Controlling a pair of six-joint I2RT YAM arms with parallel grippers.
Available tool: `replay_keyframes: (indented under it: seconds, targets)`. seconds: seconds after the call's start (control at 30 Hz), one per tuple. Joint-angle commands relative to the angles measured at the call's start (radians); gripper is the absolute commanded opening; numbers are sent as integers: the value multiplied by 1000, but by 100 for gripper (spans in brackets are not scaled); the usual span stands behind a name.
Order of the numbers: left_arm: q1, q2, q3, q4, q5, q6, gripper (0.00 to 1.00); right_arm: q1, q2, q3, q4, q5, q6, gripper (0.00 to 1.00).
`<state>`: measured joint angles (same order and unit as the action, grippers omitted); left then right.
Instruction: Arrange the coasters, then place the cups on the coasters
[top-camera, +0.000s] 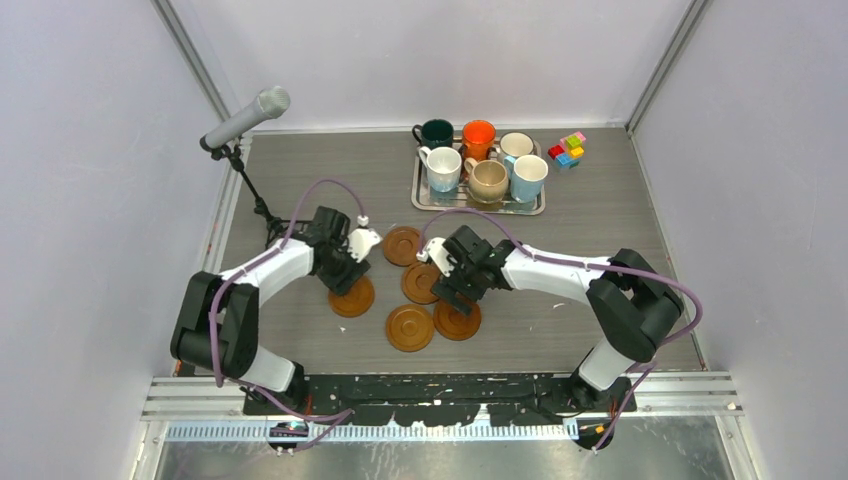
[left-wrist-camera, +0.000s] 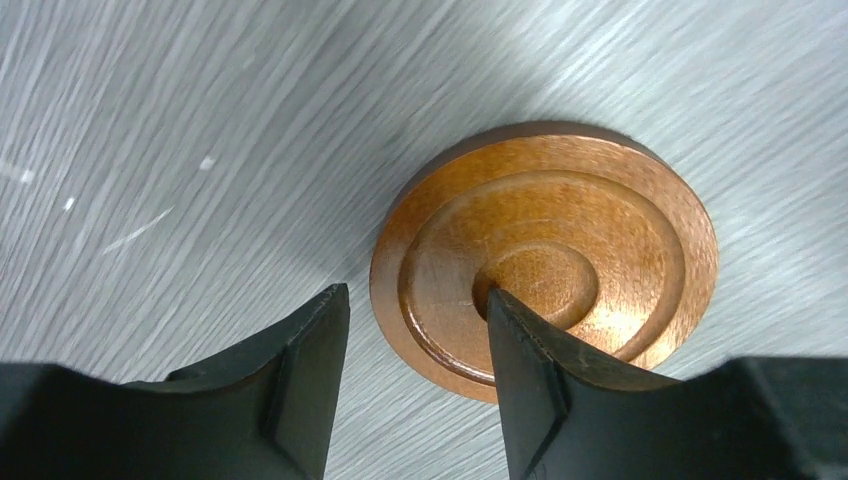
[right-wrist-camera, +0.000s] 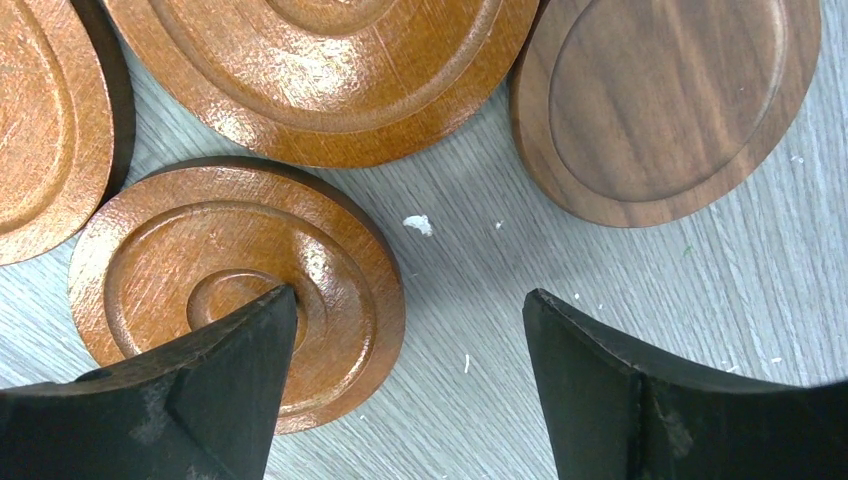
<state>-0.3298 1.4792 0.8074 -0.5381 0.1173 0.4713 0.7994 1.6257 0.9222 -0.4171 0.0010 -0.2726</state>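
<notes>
Several brown round coasters lie in the middle of the table. My left gripper (top-camera: 347, 278) is down over the leftmost coaster (top-camera: 352, 299). In the left wrist view the left gripper (left-wrist-camera: 417, 295) is open and straddles that coaster's (left-wrist-camera: 560, 230) near-left rim, one finger (left-wrist-camera: 540, 370) over the ringed centre and the other on the table. My right gripper (top-camera: 452, 297) is open over the cluster. One finger (right-wrist-camera: 220, 370) of the right gripper (right-wrist-camera: 410, 293) covers a coaster's (right-wrist-camera: 200, 250) centre, beside a darker coaster (right-wrist-camera: 665, 100). The cups (top-camera: 478, 160) stand on the silver tray (top-camera: 420, 200).
A microphone on a stand (top-camera: 245, 120) rises at the back left. Small coloured blocks (top-camera: 568, 150) sit right of the tray. White walls close in the table on three sides. Two more coasters (right-wrist-camera: 320, 70) lie just ahead of the right fingers.
</notes>
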Motion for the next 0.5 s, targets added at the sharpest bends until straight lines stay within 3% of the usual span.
replay_keyframes:
  seconds: [0.0,0.13,0.47]
  targets:
    - [113,-38,-23,-29,-42,110,54,-24,63,-27,25,262,-56,85]
    - [165,-29,-9,-18,-20,119,51,-49,86,-6,30,289,-47,81]
    - [163,116,136,3,80,1,40,-160,132,51,29,288,-39,72]
